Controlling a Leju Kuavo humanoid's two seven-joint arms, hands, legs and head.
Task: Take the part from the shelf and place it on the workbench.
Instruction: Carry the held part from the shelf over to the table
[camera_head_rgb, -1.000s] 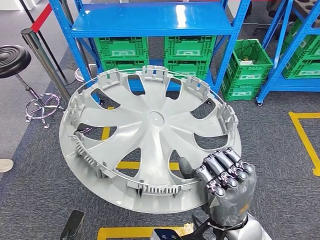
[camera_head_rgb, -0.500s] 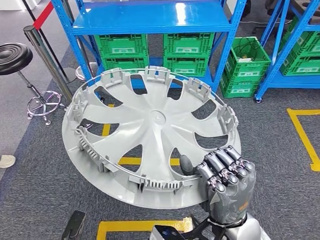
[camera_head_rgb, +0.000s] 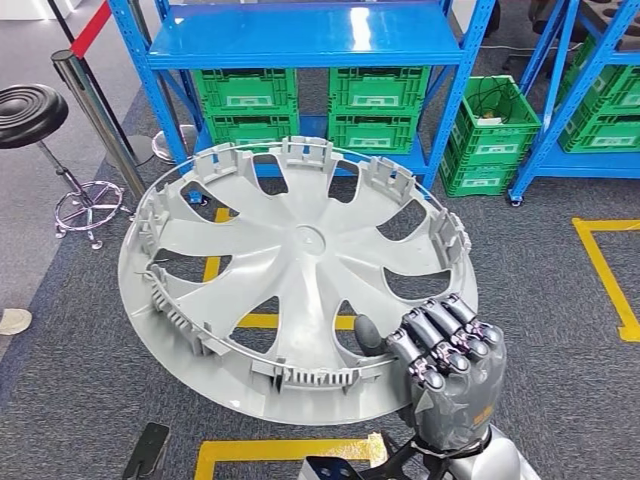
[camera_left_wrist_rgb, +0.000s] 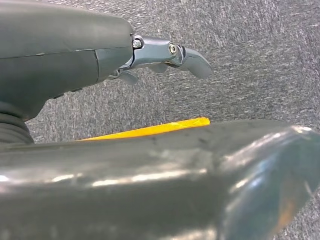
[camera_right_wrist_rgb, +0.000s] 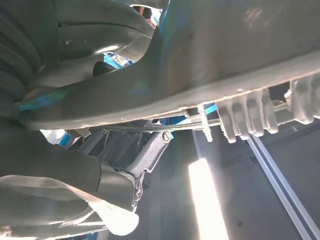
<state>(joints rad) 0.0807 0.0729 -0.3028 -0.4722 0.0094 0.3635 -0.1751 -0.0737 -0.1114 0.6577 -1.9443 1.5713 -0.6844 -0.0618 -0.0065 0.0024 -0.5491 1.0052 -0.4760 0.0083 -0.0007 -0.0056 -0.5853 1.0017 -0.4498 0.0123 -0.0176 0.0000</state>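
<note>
Part: big grey plastic hubcap (camera_head_rgb: 302, 270), inner side up with the clip tabs showing, held flat-ish out in the air in front of the robot, well above the grey carpet (camera_head_rgb: 543, 300).
Right hand: right hand (camera_head_rgb: 445, 370) grips the hubcap's near rim, thumb poking up through a spoke opening, fingers (camera_head_rgb: 445, 335) curled over the edge. In the right wrist view the rim (camera_right_wrist_rgb: 226, 75) sits clamped right against the hand (camera_right_wrist_rgb: 113, 150).
Left hand: left hand (camera_left_wrist_rgb: 94, 50) hangs over carpet, fingers (camera_left_wrist_rgb: 173, 52) stretched out, holding nothing.
Room: far rim sits near the blue shelf (camera_head_rgb: 302, 40); open carpet to the right, yellow floor tape (camera_head_rgb: 604, 270) there. A black stool (camera_head_rgb: 30, 115) and a barrier post (camera_head_rgb: 94, 115) stand off to the left.
Crates: green crates (camera_head_rgb: 302, 105) under the shelf, can't tell contents; another green crate (camera_head_rgb: 490, 135) to the right holds black cables.
</note>
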